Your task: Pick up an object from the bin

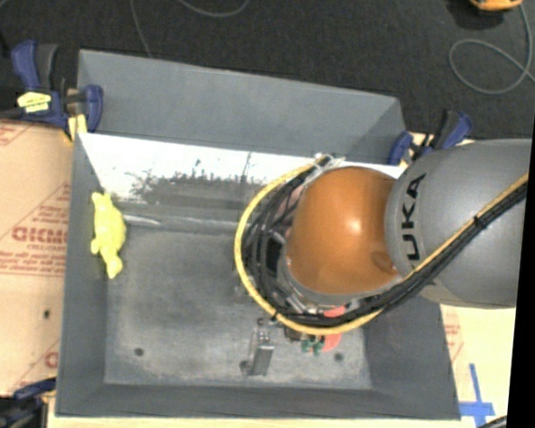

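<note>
My tool [258,353] hung low over the floor of the bin [186,379], in the near half and a little right of the middle, pointing almost straight down at the bare grey metal. From above it looked like a narrow grey block. I could not tell how far open it was, or whether it had hold of anything.

Just to its right, under my wrist, a few red and green bits [321,343] peeked out. They were too hidden for me to say whether they lay in the bin or belonged to me.

Above the tool sat the orange cover [341,230] on my wrist, round and glossy, covering much of the right half of the bin. Yellow and black cables [246,244] looped round its left side and passed back beneath it. Behind the cover the thick grey arm [465,218] ran off to the right over the bin's rim.

The one loose thing I could make out clearly was a yellow toy [108,232], a small lumpy figure. It lay lengthwise against the foot of the left wall, toward the far left corner. It was well apart from the tool, with open grey floor between them.
</note>
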